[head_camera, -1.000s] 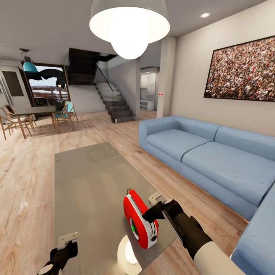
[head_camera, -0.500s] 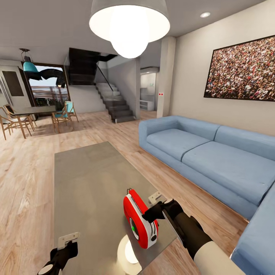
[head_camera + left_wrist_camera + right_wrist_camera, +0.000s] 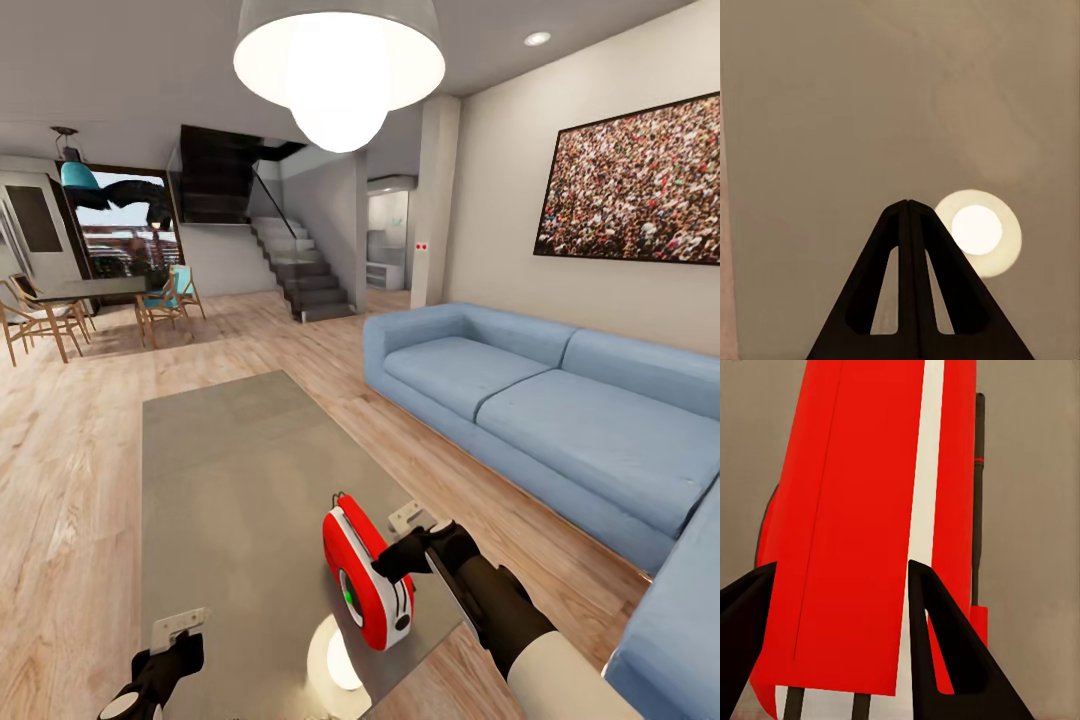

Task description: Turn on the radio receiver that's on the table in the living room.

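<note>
Standing upright near the close end of the table (image 3: 230, 470), the radio receiver (image 3: 366, 573) shows its glossy red shell, white middle band, thin top handle and a round dial with a green light on the face turned toward the camera. No brand name or lettering can be read on it in any view. The right gripper (image 3: 408, 556) is at the radio's side, its dark fingers touching the red casing; in the right wrist view the 2 fingers (image 3: 945, 637) are spread apart with the red and white body (image 3: 870, 525) between and beyond them, not clamped on it. The left gripper (image 3: 170, 655) hangs over the table's near left corner, well apart from the radio; in the left wrist view its 2 fingers (image 3: 907, 277) are pressed together above the reflective top (image 3: 832, 112), beside the lamp's bright reflection (image 3: 977, 229). A blue sofa (image 3: 540, 410) lies to the right under a crowd-pattern picture (image 3: 630, 185).
</note>
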You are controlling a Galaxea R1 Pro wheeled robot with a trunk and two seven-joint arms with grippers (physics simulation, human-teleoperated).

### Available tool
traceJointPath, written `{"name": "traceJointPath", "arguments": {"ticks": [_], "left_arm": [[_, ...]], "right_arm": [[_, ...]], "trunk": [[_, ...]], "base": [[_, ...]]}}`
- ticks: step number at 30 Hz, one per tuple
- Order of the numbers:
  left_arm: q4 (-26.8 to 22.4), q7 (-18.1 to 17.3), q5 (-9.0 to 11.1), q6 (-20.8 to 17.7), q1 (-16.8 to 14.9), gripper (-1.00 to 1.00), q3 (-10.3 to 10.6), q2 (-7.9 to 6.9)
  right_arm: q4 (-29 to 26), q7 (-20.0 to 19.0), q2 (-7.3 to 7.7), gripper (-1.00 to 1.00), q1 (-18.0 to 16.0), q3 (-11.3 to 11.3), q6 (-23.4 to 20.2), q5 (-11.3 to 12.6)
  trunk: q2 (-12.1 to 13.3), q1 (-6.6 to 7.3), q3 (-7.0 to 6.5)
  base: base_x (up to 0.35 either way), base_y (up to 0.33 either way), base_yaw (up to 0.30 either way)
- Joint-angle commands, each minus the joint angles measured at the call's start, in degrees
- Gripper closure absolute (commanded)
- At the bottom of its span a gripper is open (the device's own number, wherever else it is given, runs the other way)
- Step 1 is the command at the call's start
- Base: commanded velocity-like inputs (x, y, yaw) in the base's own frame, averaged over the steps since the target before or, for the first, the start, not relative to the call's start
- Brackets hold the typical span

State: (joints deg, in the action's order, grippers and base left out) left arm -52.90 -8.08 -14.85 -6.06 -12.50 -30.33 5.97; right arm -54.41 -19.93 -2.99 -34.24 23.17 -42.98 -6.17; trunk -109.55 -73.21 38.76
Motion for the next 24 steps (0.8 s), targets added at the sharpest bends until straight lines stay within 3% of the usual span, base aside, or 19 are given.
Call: {"name": "traceJointPath", "arguments": {"ticks": [1,9,10,24], "left_arm": [[0.0,0.0,0.0,0.0,0.0,1.00,0.0,0.00],[0.0,0.0,0.0,0.0,0.0,1.00,0.0,0.00],[0.0,0.0,0.0,0.0,0.0,1.00,0.0,-0.01],[0.0,0.0,-0.1,0.0,0.0,1.00,0.1,0.00]], "right_arm": [[0.1,0.0,0.00,1.00,0.0,0.0,-0.1,0.1],[0.1,0.0,0.00,1.00,0.0,0.0,-0.1,0.1],[0.1,0.0,0.00,-1.00,0.0,0.0,-0.1,0.1],[0.1,0.0,0.00,-1.00,0.0,0.1,0.6,0.1]], "trunk": [[-0.4,-0.23,0.20],[-0.8,-0.45,0.38],[-0.8,-0.45,0.38],[-0.8,-0.45,0.38]], "base": [[0.000,0.000,0.000],[0.000,0.000,0.000],[0.000,0.000,0.000],[0.000,0.000,0.000]]}}
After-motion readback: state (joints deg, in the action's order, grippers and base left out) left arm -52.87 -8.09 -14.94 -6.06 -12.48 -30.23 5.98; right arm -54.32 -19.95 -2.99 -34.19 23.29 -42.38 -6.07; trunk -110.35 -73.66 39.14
